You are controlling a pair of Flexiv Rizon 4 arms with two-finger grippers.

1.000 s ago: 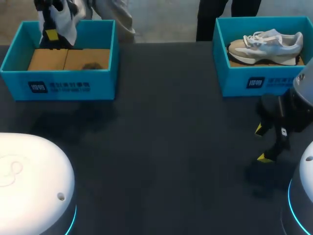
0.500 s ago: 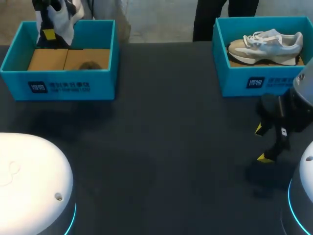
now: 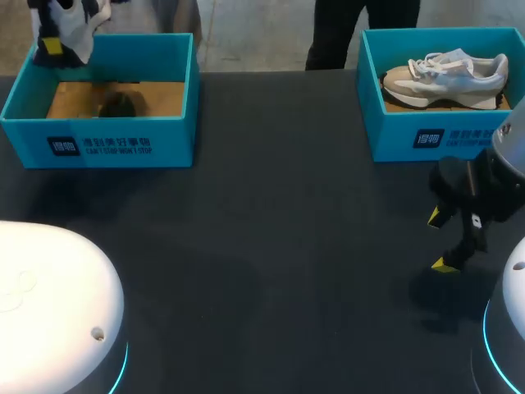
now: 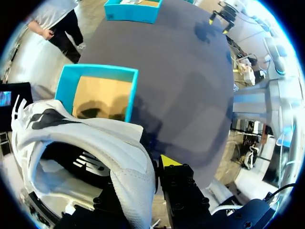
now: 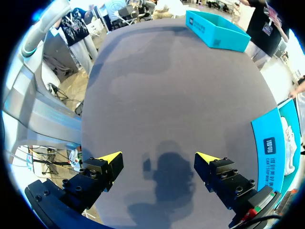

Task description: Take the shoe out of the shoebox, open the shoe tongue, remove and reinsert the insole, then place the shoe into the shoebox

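My left gripper (image 3: 52, 46) is shut on a white shoe with black markings (image 3: 75, 25), holding it in the air over the far left corner of the left blue shoebox (image 3: 98, 144). In the left wrist view the shoe's collar (image 4: 128, 167) is clamped between the fingers, with one yellow fingertip (image 4: 169, 161) showing and the box's bare cardboard floor (image 4: 97, 95) below. A second, beige and white shoe (image 3: 447, 75) lies in the right blue shoebox (image 3: 426, 135). My right gripper (image 3: 440, 241) hangs open and empty in front of that box, over bare table (image 5: 158, 160).
The dark table top (image 3: 279, 230) stretches between the two boxes. In the right wrist view the left shoebox (image 5: 217, 31) is far ahead and the right shoebox (image 5: 271, 143) is close beside the gripper. White arm bases stand at both near corners.
My left gripper has carried the white shoe to the left, from above the left box's back to above its far left corner. The right arm has stayed still.
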